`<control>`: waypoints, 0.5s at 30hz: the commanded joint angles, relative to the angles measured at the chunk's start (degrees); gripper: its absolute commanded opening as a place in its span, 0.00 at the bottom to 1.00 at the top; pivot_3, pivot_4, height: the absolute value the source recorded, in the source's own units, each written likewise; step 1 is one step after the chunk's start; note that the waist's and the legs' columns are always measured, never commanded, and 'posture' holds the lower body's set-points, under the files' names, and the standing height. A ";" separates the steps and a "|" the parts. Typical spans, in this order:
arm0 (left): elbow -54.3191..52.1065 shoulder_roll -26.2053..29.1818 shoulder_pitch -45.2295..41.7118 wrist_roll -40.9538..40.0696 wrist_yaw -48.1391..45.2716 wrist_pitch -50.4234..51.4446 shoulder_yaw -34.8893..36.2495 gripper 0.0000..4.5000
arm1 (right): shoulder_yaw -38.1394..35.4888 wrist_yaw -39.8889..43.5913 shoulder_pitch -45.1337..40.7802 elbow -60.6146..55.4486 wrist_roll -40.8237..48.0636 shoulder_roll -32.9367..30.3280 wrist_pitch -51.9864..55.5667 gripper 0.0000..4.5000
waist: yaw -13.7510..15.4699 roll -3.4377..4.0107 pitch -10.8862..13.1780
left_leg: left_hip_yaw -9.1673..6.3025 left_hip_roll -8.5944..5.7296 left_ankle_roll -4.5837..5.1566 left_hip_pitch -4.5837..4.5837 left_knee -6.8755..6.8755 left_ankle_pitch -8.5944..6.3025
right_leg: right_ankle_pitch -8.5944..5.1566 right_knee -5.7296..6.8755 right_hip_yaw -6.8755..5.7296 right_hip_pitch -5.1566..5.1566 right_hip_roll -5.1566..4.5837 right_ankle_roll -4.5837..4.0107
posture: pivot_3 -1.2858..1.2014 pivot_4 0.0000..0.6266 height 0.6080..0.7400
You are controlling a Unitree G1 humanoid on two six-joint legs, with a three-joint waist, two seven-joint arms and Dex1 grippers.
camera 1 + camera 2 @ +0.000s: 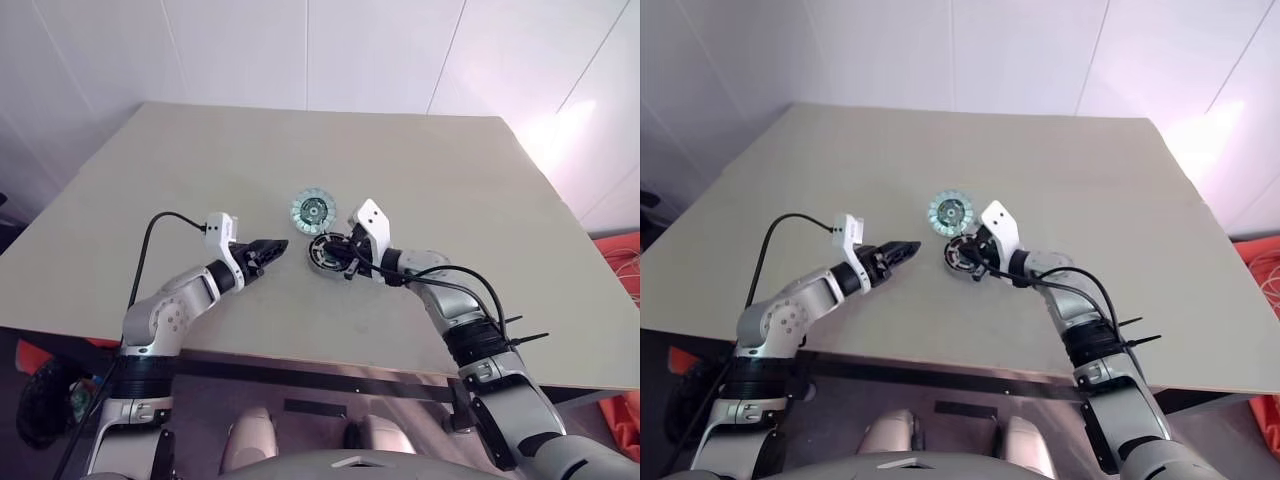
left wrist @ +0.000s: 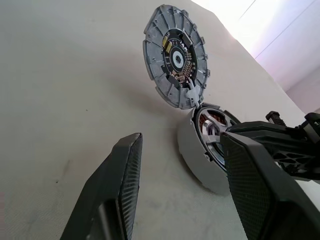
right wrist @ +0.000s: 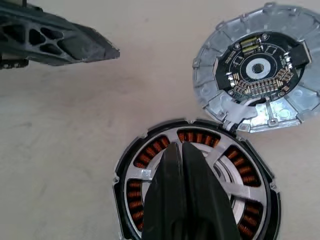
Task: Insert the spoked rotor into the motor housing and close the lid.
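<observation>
Looking at the motor housing (image 3: pixel 196 182) as our landmark, we find the spoked rotor (image 3: pixel 210 172) already seated inside its copper windings. Our right gripper (image 1: pixel 343 257) hangs directly over it, fingers clenched together and grasping nothing. The lid (image 1: pixel 312 209) lies flat just beyond the housing, touching its rim. Our left gripper (image 1: pixel 270 247), released and empty, waits beside the housing; we judge the right arm nearer the lid.

Spoked rotor (image 3: pixel 235 187) in motor housing (image 3: pixel 127 165); lid (image 3: pixel 257 70) just behind.
</observation>
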 commanded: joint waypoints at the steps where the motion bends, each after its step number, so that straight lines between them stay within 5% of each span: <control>1: -0.89 0.15 -0.46 0.29 -0.17 -1.08 1.14 0.59 | 0.94 -0.39 0.53 0.76 -1.32 -0.07 1.09 0.00 | -0.08 0.00 0.00 | 0.00 0.00 0.00 0.03 0.00 0.00 | 0.00 0.00 0.00 0.03 0.00 0.00 | 0.52 0.00 1.00; 15: -0.17 -0.56 -0.58 0.89 -0.96 -1.44 1.06 0.59 | -4.55 0.51 -3.74 -4.44 2.19 -2.44 1.48 0.00 | -0.45 0.01 0.01 | -0.01 0.00 -0.02 -0.16 -0.01 0.02 | 0.01 0.00 0.00 -0.13 0.00 -0.01 | 0.52 0.00 1.00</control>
